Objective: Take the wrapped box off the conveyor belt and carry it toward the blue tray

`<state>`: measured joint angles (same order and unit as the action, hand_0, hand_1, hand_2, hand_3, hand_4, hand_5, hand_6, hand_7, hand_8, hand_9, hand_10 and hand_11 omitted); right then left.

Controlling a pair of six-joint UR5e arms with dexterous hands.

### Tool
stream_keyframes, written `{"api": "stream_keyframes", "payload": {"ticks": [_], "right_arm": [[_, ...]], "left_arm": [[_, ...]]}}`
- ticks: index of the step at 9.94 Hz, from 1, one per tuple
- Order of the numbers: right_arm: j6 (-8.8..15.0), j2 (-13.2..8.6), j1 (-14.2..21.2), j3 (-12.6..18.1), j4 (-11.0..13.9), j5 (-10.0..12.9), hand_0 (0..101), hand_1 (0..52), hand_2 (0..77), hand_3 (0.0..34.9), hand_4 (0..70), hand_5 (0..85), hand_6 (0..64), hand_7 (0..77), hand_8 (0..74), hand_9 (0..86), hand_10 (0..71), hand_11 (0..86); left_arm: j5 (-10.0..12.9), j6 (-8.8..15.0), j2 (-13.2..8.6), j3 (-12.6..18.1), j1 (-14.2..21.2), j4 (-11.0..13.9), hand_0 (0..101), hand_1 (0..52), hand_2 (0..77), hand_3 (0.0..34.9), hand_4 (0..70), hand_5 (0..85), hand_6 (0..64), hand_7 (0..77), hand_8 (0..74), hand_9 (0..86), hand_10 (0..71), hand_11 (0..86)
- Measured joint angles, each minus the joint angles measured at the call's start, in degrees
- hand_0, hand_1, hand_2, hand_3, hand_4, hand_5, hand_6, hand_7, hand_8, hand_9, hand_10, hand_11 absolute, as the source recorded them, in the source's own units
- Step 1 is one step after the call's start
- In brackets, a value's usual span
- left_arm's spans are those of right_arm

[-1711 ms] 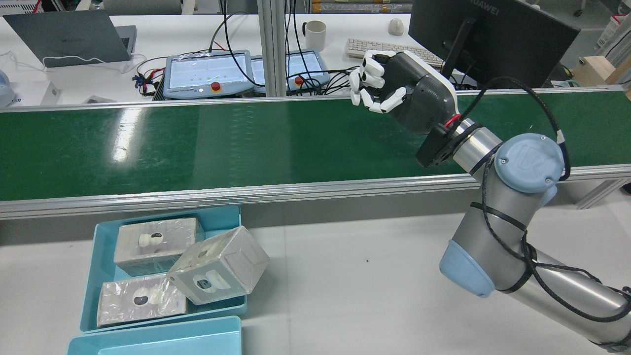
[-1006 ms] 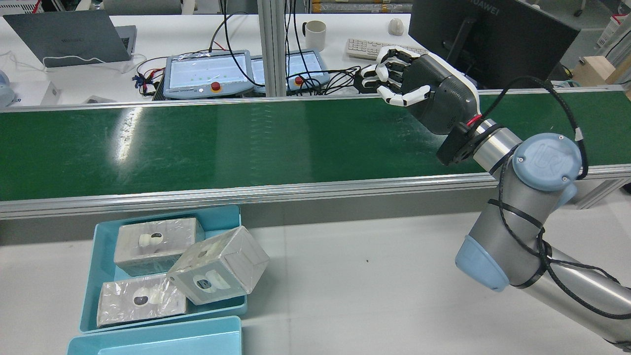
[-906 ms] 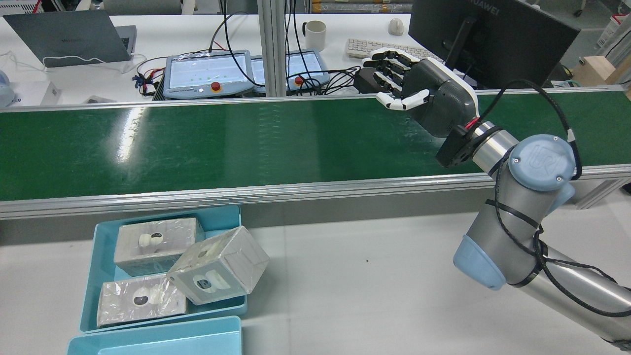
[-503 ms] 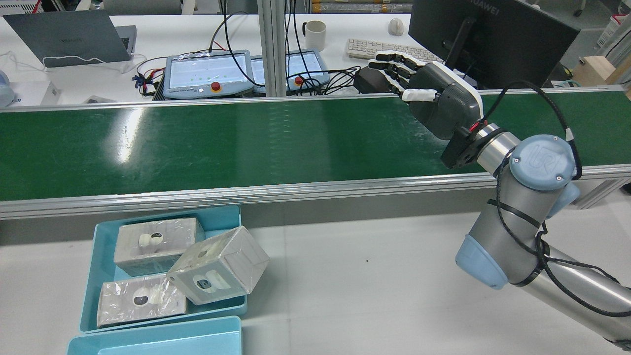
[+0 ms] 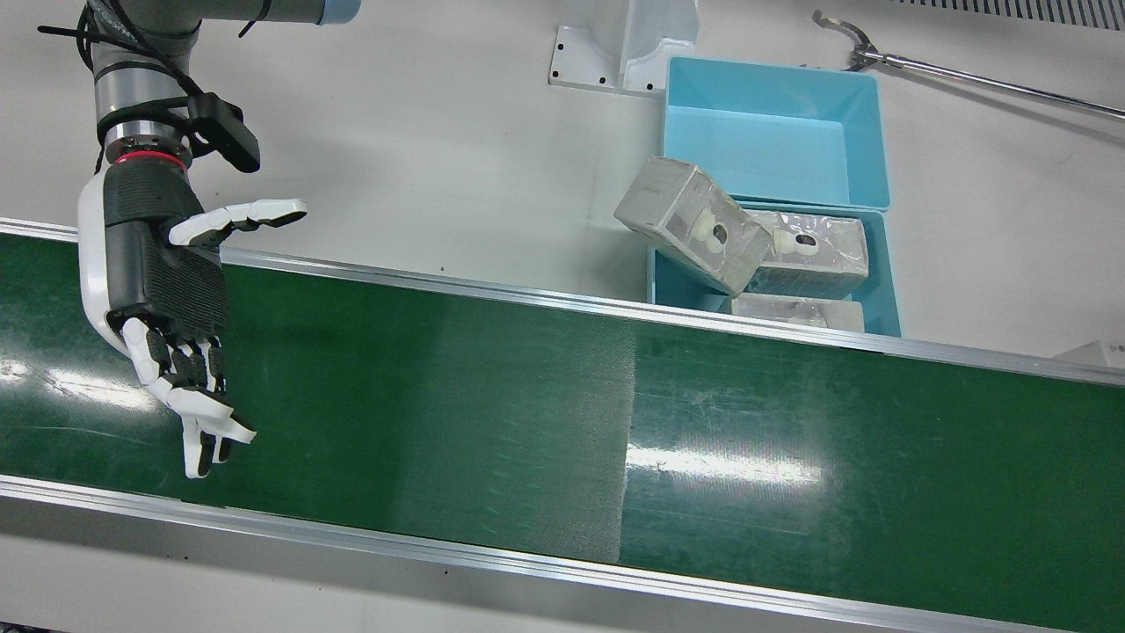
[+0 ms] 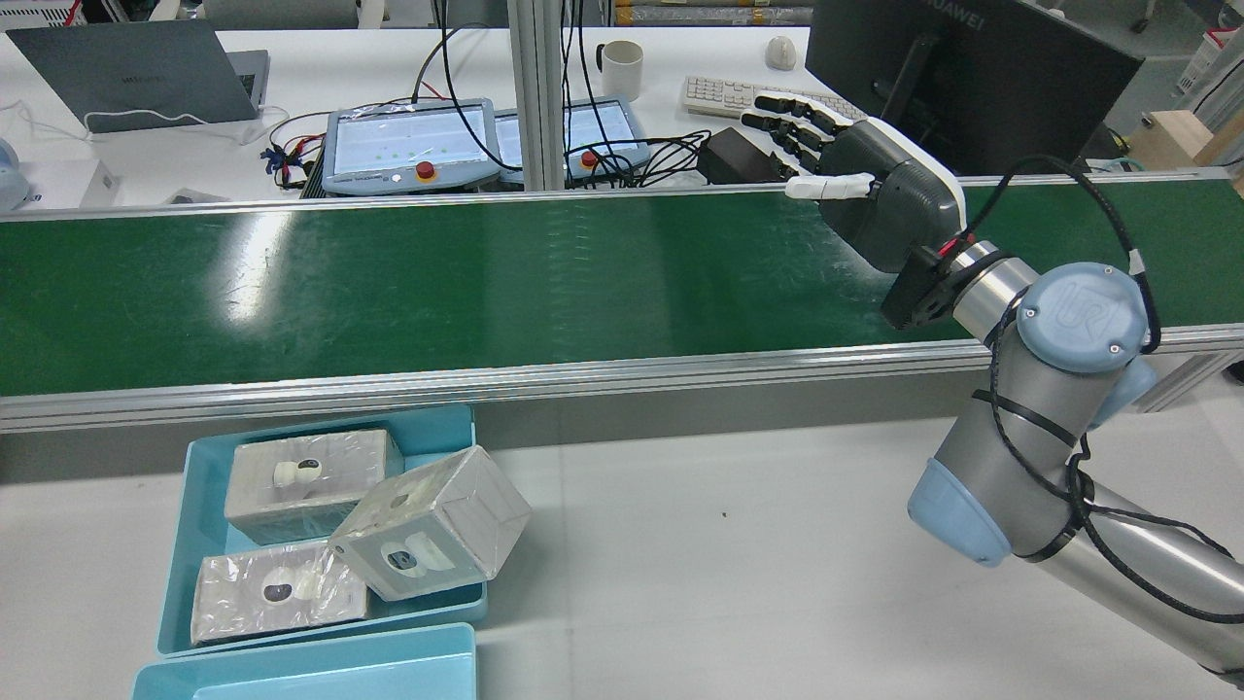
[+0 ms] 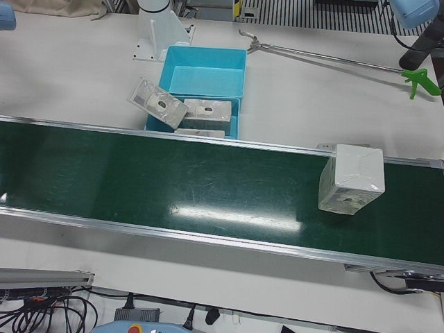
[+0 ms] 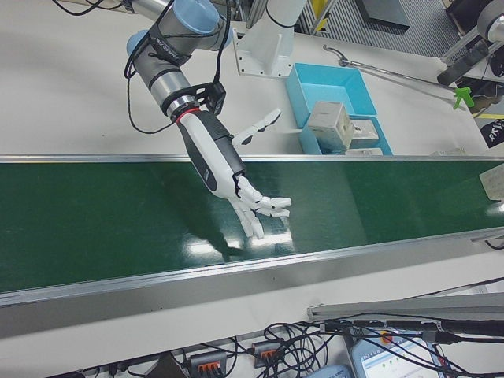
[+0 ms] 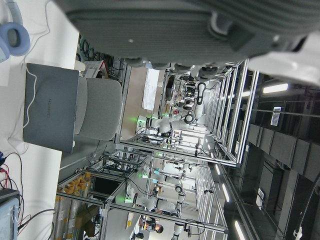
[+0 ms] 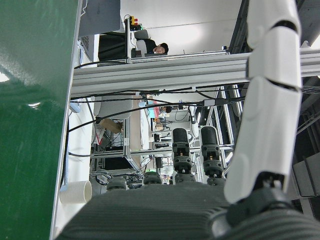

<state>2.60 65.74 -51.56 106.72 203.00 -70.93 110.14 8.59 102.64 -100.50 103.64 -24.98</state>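
Right hand [image 5: 167, 290] above conveyor belt [image 5: 527, 396], fingers [image 5: 198, 422] spread, empty. Wrapped box [image 7: 350, 179] far upstream of fingers; may pass fingers if closing late.

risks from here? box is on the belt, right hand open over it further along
1. The wrapped box sits far along the conveyor belt from the right hand; mistimed closing could miss it.
2. The blue tray already holds three boxes, one tilted box overhanging its rim; another may dislodge it.
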Motion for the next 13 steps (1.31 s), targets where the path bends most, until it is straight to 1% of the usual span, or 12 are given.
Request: {"api": "stream_keyframes", "payload": {"ticks": [1,2,3,4,5,6,7,8,9,10,11,13], "right_arm": [[-0.08,0.04,-0.01,-0.06,-0.03,0.03,46,12.5,13.1,12.4,7.6,26.2,3.3,19.6,0.0,2.2,0.0,1.6],[-0.17,0.14,-0.01,-0.12,-0.05,0.08,46,12.5,13.1,12.7,7.6,26.2,2.7,19.6,0.0,2.2,0.0,1.6],[-0.22,0.24,0.02,-0.15,-0.06,0.13,46,13.6,12.5,12.8,9.3,26.7,3.8,20.7,0.0,2.2,0.0,1.6],[-0.23,0.30,0.04,-0.17,-0.06,0.18,46,13.6,12.5,12.8,9.3,26.7,3.8,21.3,0.0,2.2,0.0,1.6],[-0.29,0.32,0.05,-0.19,-0.09,0.31,48,18.5,15.8,12.8,8.2,26.7,3.8,21.3,0.0,2.2,0.0,1.6],[-0.34,0.34,0.05,-0.13,-0.12,0.45,49,18.0,18.0,12.7,8.2,26.7,3.8,20.7,0.0,3.3,0.0,1.6],[-0.40,0.35,0.06,-0.05,-0.14,0.53,50,16.9,18.5,12.8,4.9,26.7,3.8,20.7,0.0,3.8,0.0,1.6],[-0.47,0.35,0.04,0.03,-0.14,0.53,50,18.0,18.0,12.8,6.5,27.3,3.8,20.7,0.0,3.8,0.0,1.6],[-0.52,0.39,0.01,0.05,-0.15,0.50,50,18.0,18.0,12.8,6.5,27.3,3.8,20.7,0.0,3.8,0.0,1.6],[-0.58,0.41,-0.01,0.06,-0.15,0.47,50,19.6,18.5,12.9,8.2,26.7,3.8,21.3,0.0,3.8,0.0,1.6],[-0.62,0.42,-0.02,0.07,-0.15,0.45,50,19.1,20.7,13.0,8.2,27.3,3.8,20.7,0.0,3.8,0.0,1.6],[-0.65,0.44,-0.02,0.07,-0.15,0.45,50,19.6,20.7,13.5,9.3,27.3,3.8,20.7,0.0,3.8,0.0,1.6]], "left_arm": [[0.00,0.00,0.00,0.00,0.00,0.00,0,0.0,1.1,0.0,0.0,1.1,0.0,0.5,0.5,0.0,0.5,0.0],[0.00,0.00,0.00,0.00,0.00,0.00,0,0.0,1.1,0.0,0.0,1.1,0.0,0.5,0.5,0.0,0.5,0.0],[0.00,0.00,0.00,0.00,0.00,0.00,0,0.0,1.1,0.0,0.0,1.1,0.0,0.5,0.5,0.0,0.5,0.0],[0.00,0.00,0.00,0.00,0.00,0.00,0,0.0,1.1,0.0,0.0,1.1,0.0,0.5,0.5,0.0,0.5,0.0],[0.00,0.00,0.00,0.00,0.00,0.00,0,0.0,0.5,0.0,0.0,1.1,0.0,0.5,0.5,0.0,0.5,0.5],[0.00,0.00,0.00,0.00,0.00,0.00,0,0.0,0.5,0.0,0.0,1.1,0.0,0.5,0.5,0.0,0.5,0.5],[0.00,0.00,0.00,0.00,0.00,0.00,0,0.0,1.1,0.0,0.0,1.1,0.0,0.5,0.5,0.0,0.0,0.5],[0.00,0.00,0.00,0.00,0.00,0.00,0,0.0,0.5,0.0,0.0,1.1,0.0,0.5,0.5,0.0,0.5,0.0],[0.00,0.00,0.00,0.00,0.00,0.00,0,0.0,1.1,0.0,0.0,1.1,0.0,0.5,0.5,0.0,0.5,0.0],[0.00,0.00,0.00,0.00,0.00,0.00,0,0.0,1.1,0.0,0.0,1.1,0.0,0.5,0.5,0.0,0.5,0.5],[0.00,0.00,0.00,0.00,0.00,0.00,0,0.0,1.1,0.0,0.0,1.1,0.0,0.5,0.5,0.0,0.5,0.5],[0.00,0.00,0.00,0.00,0.00,0.00,0,0.0,0.5,0.0,0.0,1.1,0.0,0.5,0.5,0.0,0.5,0.0]]}}
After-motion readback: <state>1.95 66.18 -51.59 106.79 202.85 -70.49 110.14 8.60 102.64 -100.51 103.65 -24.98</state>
